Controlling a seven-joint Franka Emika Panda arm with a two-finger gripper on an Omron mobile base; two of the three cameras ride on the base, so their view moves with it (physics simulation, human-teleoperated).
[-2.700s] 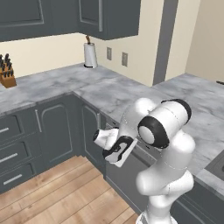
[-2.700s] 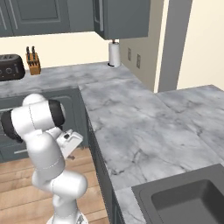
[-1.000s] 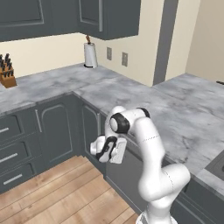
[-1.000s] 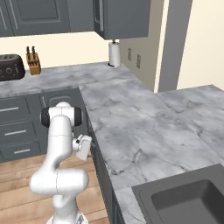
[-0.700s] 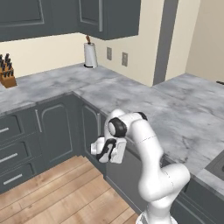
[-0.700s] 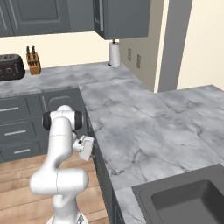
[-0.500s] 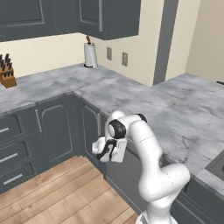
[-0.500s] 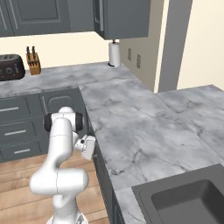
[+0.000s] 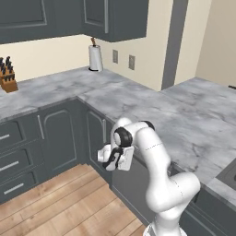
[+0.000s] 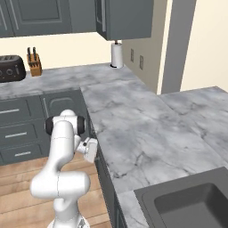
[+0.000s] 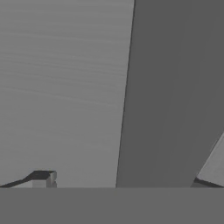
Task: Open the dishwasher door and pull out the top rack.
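Observation:
The dishwasher door [image 9: 133, 184] is a flat dark grey panel under the marble counter [image 9: 152, 110], and it stands shut. My gripper [image 9: 117, 159] is pressed up close to the door's top edge, just below the counter lip. From the right side the gripper [image 10: 91, 149] sits against the door's edge [image 10: 103, 178]. In the hand view the gripper [image 11: 120, 181] is open, its fingertips [image 11: 41, 178] far apart. The door's brushed grey face [image 11: 65, 87] lies close ahead, and a darker band [image 11: 170, 109] runs between the fingers. The top rack is hidden behind the door.
Panelled cabinet doors [image 9: 57, 138] and drawer fronts [image 9: 14, 161] line the left run. On the counter stand a knife block [image 9: 7, 78], a paper towel roll [image 9: 95, 57] and a toaster [image 10: 11, 67]. A sink [image 10: 191, 205] lies at the near right. Wooden floor [image 9: 69, 203] lies before the door.
The arm has sunk a little and the hand has edged closer to the top of the door. The jaws have stayed wide. The door has not moved.

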